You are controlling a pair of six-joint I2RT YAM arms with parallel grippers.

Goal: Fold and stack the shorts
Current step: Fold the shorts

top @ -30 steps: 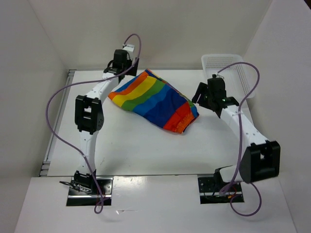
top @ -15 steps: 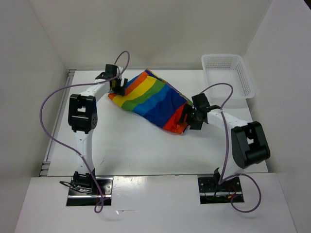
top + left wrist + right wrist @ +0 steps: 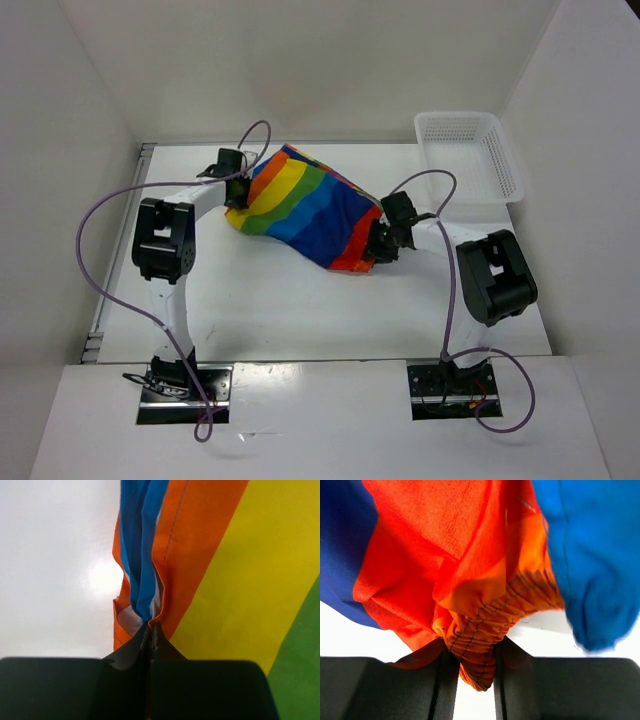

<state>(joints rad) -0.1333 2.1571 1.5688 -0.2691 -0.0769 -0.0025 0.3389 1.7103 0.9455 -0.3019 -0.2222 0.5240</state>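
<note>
The rainbow-striped shorts point(image 3: 300, 205) lie across the back middle of the table, slightly bunched between both arms. At their left edge my left gripper point(image 3: 236, 188) is shut on a pinch of orange and blue fabric point(image 3: 145, 605), its jaws pressed together. On the right, my right gripper point(image 3: 376, 250) has closed on the gathered orange elastic waistband point(image 3: 480, 645), which fills the gap between its fingers point(image 3: 445, 680). Red and blue cloth point(image 3: 420, 540) hangs above those fingers in the right wrist view.
A white mesh basket point(image 3: 468, 155) stands at the back right corner. White walls enclose the table on three sides. The right arm's elbow point(image 3: 495, 275) sits to the right of the shorts, and purple cables arc over both arms.
Both grippers came down to the shorts' ends and closed on the fabric. The cloth has drawn in and bunched slightly between them.
</note>
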